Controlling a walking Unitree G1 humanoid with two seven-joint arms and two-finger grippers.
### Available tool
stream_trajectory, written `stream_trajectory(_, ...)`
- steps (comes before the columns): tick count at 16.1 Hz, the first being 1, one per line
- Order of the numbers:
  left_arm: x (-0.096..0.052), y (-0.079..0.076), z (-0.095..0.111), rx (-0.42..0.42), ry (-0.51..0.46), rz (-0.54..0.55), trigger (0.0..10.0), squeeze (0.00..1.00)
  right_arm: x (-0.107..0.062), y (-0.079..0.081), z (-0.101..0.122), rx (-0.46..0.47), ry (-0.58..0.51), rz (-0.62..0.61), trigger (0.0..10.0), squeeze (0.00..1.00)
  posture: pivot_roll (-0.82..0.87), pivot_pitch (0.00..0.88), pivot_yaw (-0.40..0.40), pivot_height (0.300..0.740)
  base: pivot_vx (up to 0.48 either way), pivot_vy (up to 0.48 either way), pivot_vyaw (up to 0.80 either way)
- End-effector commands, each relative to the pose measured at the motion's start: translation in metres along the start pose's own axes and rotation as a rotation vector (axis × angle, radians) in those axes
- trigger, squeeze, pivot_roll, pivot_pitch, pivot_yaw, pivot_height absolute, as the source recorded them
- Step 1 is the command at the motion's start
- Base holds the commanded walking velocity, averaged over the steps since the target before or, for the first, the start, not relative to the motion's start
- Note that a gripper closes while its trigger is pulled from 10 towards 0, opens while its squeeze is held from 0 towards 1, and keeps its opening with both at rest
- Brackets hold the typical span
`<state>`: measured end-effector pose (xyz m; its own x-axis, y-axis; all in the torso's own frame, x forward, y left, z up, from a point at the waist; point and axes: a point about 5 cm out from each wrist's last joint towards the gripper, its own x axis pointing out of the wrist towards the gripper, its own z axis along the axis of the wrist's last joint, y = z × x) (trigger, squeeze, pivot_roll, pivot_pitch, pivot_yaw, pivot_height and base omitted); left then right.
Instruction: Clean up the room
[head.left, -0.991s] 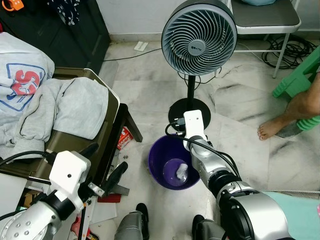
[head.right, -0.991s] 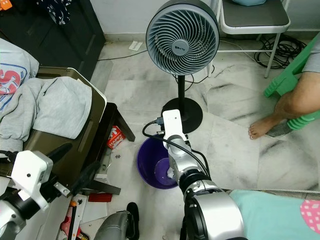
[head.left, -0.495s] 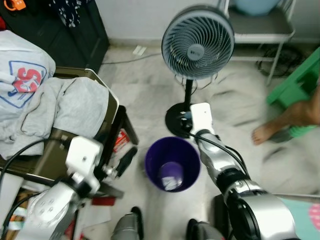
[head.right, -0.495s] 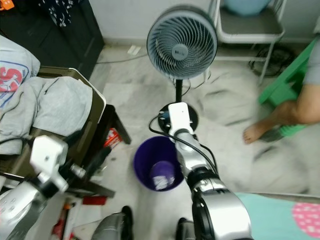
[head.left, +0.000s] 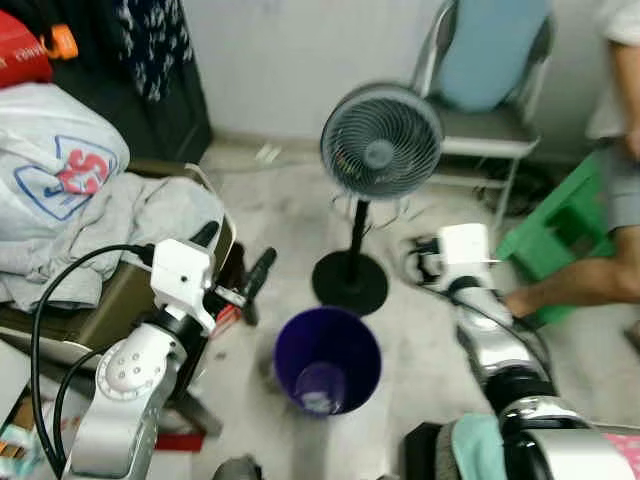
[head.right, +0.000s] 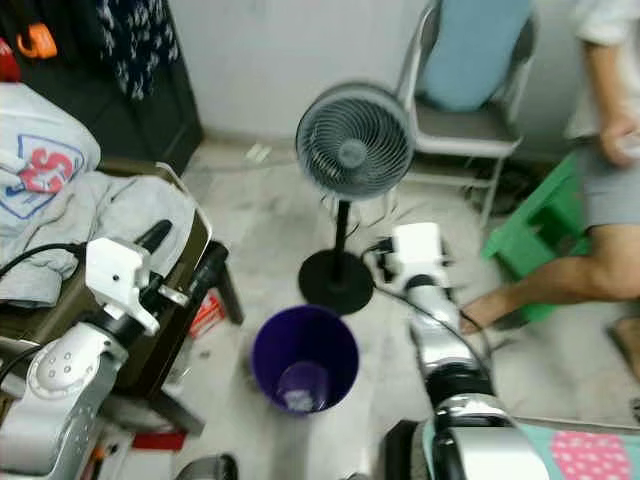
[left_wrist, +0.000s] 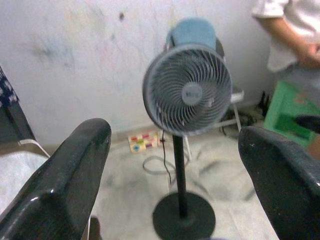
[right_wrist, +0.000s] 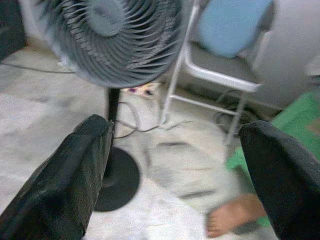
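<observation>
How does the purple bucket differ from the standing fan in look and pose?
The bucket is purple, low and open at the top, with something pale lying in its bottom; the fan is grey, with a round grille head. The bucket sits directly on the floor; the fan's head stands high on a thin black pole with a round base. Both stand upright on the pale floor, close to each other.

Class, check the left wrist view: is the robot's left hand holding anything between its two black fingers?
No. The left hand has its fingers spread wide apart, with just the standing fan and floor seen through the gap.
</observation>
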<state>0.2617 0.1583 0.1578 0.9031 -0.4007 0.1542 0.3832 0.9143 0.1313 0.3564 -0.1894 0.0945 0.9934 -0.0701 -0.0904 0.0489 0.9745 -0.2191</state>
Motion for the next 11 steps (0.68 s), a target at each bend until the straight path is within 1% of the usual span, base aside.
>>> stream_trajectory(1,0.002,0.004,-0.001,0.015,-0.010,0.023,10.0,0.00,-0.005,-0.001,-0.014,0.065,0.053,-0.005,10.0,1.00,0.07,0.000,-0.036,0.740,0.000,0.000,0.00)
stream_trajectory(2,0.004,0.005,-0.003,0.018,-0.015,0.028,10.0,0.00,-0.008,-0.005,-0.021,0.101,0.075,-0.025,10.0,1.00,0.07,0.000,-0.037,0.740,0.000,0.000,0.00)
stream_trajectory(3,0.007,0.006,-0.005,0.022,-0.023,0.029,10.0,0.00,-0.012,-0.009,-0.030,0.205,0.118,-0.053,10.0,0.75,0.07,0.000,-0.036,0.740,0.000,0.000,0.00)
stream_trajectory(4,0.008,0.006,-0.005,0.023,-0.025,0.030,10.0,0.00,-0.012,-0.009,-0.032,0.220,0.124,-0.056,10.0,0.75,0.07,0.000,-0.036,0.740,0.000,0.000,0.00)
stream_trajectory(5,0.010,0.006,-0.006,0.026,-0.039,0.038,10.0,0.00,-0.021,-0.015,-0.048,0.352,0.175,-0.074,10.0,0.00,0.06,0.000,-0.032,0.740,0.000,0.000,0.00)
stream_trajectory(6,0.012,0.007,-0.007,0.027,-0.042,0.046,10.0,0.00,-0.024,-0.018,-0.043,0.348,0.124,-0.043,10.0,0.00,0.06,0.000,-0.028,0.740,0.000,0.000,0.00)
stream_trajectory(7,0.013,0.008,-0.008,0.029,-0.044,0.053,10.0,0.00,-0.027,-0.017,-0.032,0.289,0.049,0.019,10.0,0.00,0.05,0.000,-0.024,0.740,0.000,0.000,0.00)
stream_trajectory(8,0.015,0.008,-0.009,0.033,-0.043,0.060,10.0,0.00,-0.031,-0.017,-0.009,0.196,-0.075,0.074,10.0,0.00,0.03,0.000,-0.011,0.740,0.000,0.000,0.00)
stream_trajectory(9,0.017,0.008,-0.009,0.032,-0.044,0.059,10.0,0.00,-0.038,-0.018,0.019,0.140,-0.199,0.104,10.0,0.00,0.01,0.000,-0.004,0.740,0.000,0.000,0.00)
stream_trajectory(10,0.020,0.007,-0.009,0.030,-0.053,0.047,10.0,0.00,-0.047,-0.016,0.042,0.159,-0.270,0.111,10.0,0.00,-0.01,0.000,0.002,0.740,0.000,0.000,0.00)
stream_trajectory(11,0.020,0.007,-0.009,0.028,-0.056,0.045,10.0,0.00,-0.049,-0.014,0.047,0.171,-0.281,0.114,10.0,0.00,-0.01,0.000,0.002,0.740,0.000,0.000,0.00)
